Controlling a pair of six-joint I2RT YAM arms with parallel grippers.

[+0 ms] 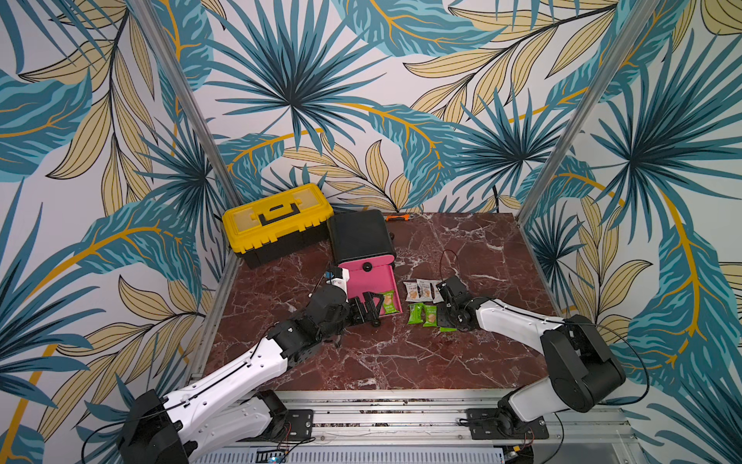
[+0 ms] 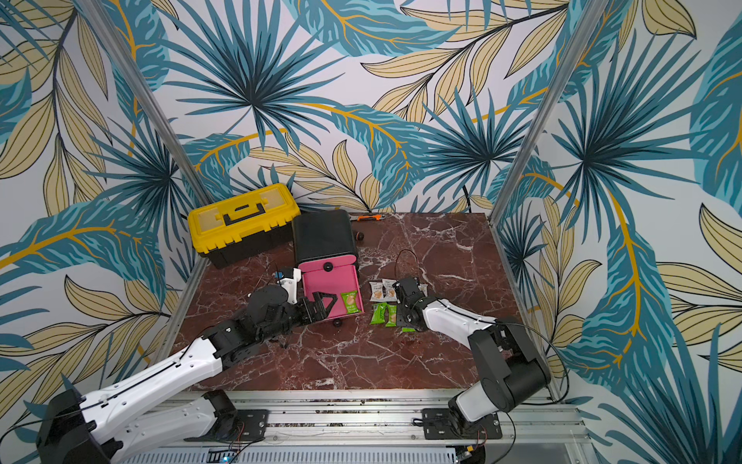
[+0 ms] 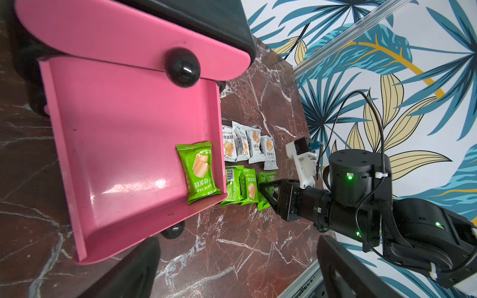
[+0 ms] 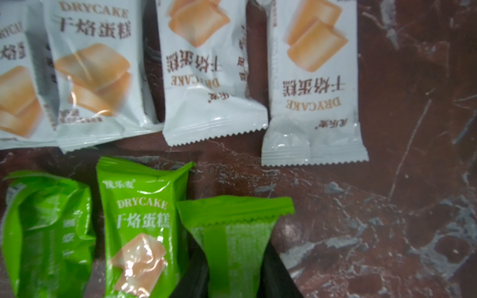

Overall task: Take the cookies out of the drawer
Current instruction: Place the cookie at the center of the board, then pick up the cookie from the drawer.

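I read the pink drawer [image 3: 116, 123] as pulled out of its black cabinet [image 1: 359, 235], which stands on the marble table [image 1: 401, 357]. One green cookie packet [image 3: 199, 172] lies flat inside the drawer, against the wall nearer the right arm. Outside, just beside that wall, four white cookie packets [image 4: 206, 77] lie in a row on the table. Three green packets [image 4: 136, 219] form a second row nearer the robot base. The right gripper [image 4: 232, 258] pinches the end green packet [image 4: 232, 219] of that row, one finger on each side. The left gripper [image 3: 237, 242] hovers at the drawer's outer end, its fingers spread wide with nothing between them.
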